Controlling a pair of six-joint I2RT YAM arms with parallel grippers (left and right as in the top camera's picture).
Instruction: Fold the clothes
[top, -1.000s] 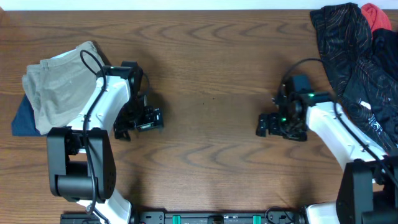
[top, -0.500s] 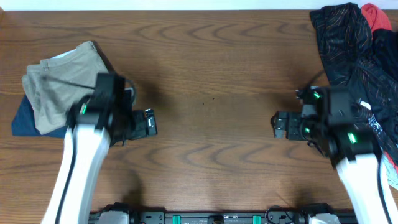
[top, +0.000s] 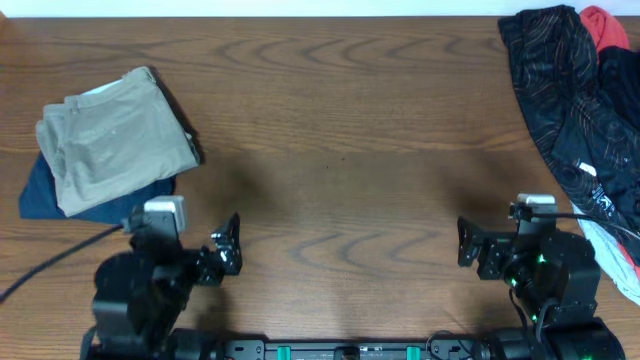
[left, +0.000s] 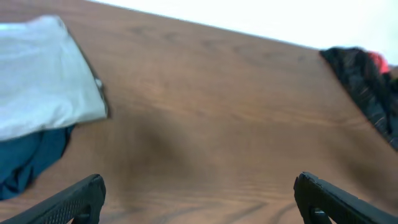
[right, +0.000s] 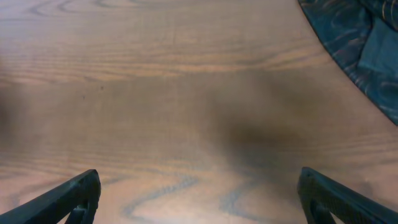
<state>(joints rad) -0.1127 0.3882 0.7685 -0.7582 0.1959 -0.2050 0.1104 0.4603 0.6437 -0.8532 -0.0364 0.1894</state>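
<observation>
The khaki trousers (top: 110, 140) lie folded in a compact stack at the table's left, on top of a navy-blue garment (top: 45, 190). They show pale at the upper left of the left wrist view (left: 43, 74). My left gripper (top: 228, 250) is open and empty near the front edge, well apart from the trousers. My right gripper (top: 468, 245) is open and empty near the front right. Both wrist views show wide-apart fingertips over bare wood: the left gripper (left: 199, 199) and the right gripper (right: 199, 196).
A black thin-striped garment (top: 570, 90) and a red one (top: 605, 25) lie heaped at the back right, the black one also visible in the right wrist view (right: 354, 43). The wooden table (top: 340, 140) spans the scene.
Both arms have pulled back from the table's middle toward the front edge. The folded trousers, earlier partly covered by the left arm, now lie fully in view and have not moved.
</observation>
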